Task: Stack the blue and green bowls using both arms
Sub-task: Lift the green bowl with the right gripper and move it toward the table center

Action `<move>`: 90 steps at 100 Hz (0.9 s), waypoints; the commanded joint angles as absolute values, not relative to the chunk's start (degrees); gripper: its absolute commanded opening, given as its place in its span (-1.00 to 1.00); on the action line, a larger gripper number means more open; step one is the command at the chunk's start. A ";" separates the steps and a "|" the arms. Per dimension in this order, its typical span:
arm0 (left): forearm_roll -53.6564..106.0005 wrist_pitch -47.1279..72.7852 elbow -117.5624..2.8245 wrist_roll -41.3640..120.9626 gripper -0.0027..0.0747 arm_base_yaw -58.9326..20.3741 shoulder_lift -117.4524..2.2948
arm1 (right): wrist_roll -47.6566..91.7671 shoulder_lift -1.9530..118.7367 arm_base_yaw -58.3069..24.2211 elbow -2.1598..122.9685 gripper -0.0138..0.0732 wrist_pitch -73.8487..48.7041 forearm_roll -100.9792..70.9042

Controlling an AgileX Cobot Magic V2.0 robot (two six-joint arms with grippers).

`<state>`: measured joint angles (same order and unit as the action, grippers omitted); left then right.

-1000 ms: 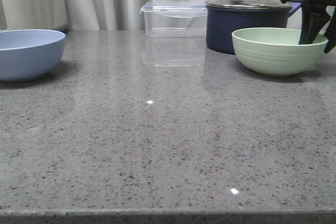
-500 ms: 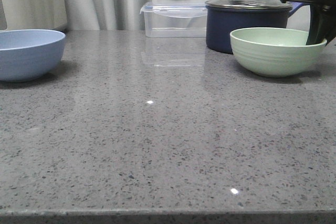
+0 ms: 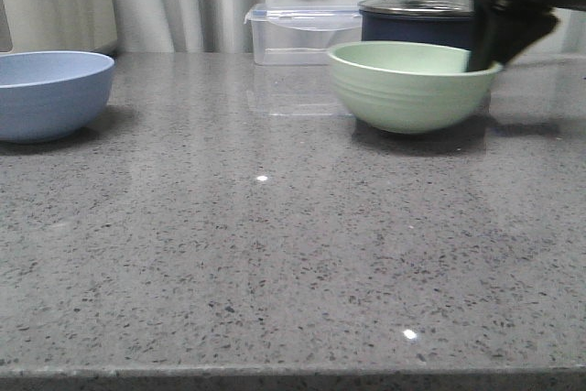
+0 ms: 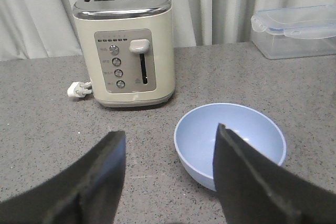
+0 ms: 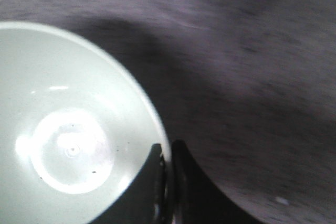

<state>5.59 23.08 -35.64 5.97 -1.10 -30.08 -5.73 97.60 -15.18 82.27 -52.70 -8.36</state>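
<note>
The right gripper (image 5: 167,182) has its jaws clamped on the green bowl's (image 3: 409,84) rim, one finger inside, one outside. The left gripper (image 4: 170,174) hovers with jaws apart above the blue bowl (image 3: 50,93), far left on the surface (image 3: 275,254). A thin rim pinch like that could slip — the bowl might tip. Since half a second ago, the green bowl has slid leftward, now hiding much of the saucepan (image 3: 417,20).
</note>
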 commanded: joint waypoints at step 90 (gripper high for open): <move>5.85 18.54 -37.63 5.64 0.01 -1.08 -30.62 | -4.94 105.64 -26.29 96.89 -0.80 -50.95 -11.98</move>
<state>5.59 23.08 -35.64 5.97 -1.10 -30.08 -5.73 108.70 -26.31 94.74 -52.56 -11.12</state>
